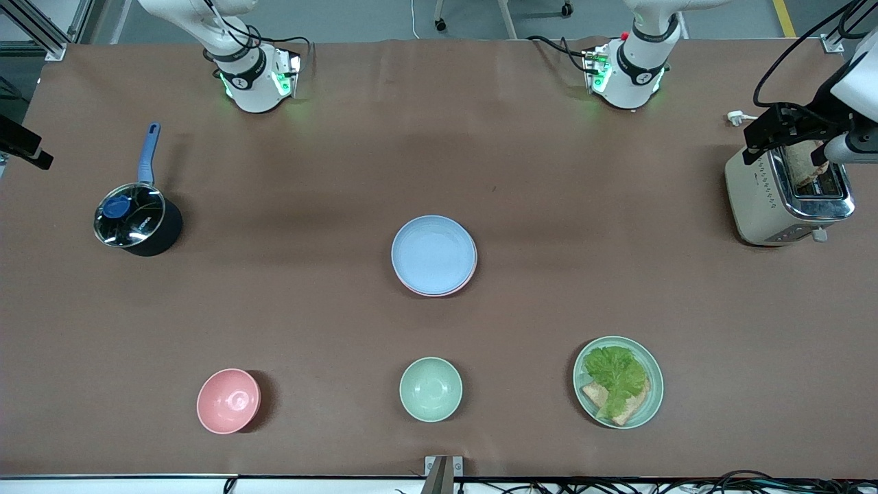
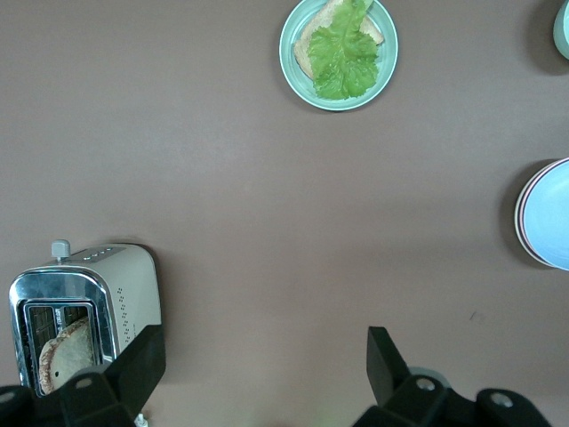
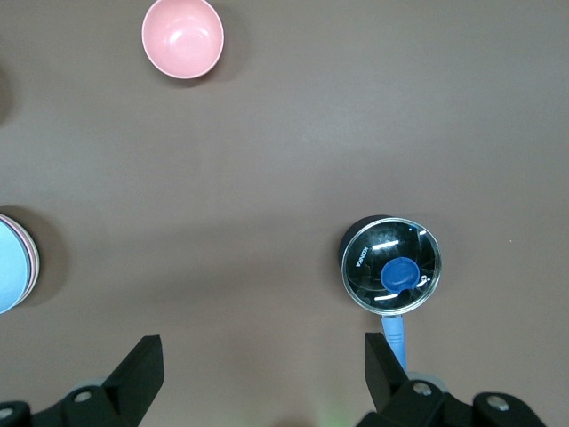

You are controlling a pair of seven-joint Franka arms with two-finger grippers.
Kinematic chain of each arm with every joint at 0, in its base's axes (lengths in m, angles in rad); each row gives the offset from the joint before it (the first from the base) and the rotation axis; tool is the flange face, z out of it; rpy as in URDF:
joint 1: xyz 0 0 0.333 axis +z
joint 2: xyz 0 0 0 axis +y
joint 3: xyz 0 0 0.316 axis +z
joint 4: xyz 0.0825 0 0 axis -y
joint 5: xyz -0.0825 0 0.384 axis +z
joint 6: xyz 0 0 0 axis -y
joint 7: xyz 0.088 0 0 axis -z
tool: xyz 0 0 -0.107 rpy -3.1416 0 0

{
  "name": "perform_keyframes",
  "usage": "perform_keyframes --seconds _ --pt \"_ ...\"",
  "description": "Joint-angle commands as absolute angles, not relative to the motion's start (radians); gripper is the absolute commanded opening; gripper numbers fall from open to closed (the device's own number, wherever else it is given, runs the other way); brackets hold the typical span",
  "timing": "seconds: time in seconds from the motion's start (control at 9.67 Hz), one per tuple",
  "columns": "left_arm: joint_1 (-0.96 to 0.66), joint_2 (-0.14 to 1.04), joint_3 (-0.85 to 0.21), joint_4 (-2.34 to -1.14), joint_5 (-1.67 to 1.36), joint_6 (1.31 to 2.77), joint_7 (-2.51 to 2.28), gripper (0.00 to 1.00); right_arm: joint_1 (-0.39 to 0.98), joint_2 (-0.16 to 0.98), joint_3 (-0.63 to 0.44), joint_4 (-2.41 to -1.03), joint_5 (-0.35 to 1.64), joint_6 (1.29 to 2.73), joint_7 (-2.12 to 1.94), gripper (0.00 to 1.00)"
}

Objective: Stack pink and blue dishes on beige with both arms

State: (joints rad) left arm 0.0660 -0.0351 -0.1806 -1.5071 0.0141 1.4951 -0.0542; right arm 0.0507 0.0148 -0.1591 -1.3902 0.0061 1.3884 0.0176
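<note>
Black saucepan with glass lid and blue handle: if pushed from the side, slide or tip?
The black saucepan with glass lid and blue handle looks squat and flat-bottomed, so it would probably slide rather than tip. Its long handle sticks out one side, so an off-centre push would likely spin it. The lid seems merely resting and may rattle or shift.

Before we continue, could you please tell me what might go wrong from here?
The open left pincer hangs over the toaster and the open right pincer near the pot; dropping straight down might strike either. The blue plate sits slightly off-centre on the pink plate, so a nudge could slide it. A beige plate shows beneath.
</note>
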Motion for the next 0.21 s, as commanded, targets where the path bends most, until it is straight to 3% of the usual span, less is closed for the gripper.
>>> perform_keyframes --seconds 0.0,0.1 --pt "0.063 -0.015 -0.176 -1.509 0.006 1.486 -0.034 1.00 0.052 0.018 -0.155 -1.371 -0.015 1.365 0.015 1.00" --pt "0.063 -0.015 -0.176 -1.509 0.006 1.486 -0.034 1.00 0.052 0.018 -0.155 -1.371 -0.014 1.350 0.041 1.00"
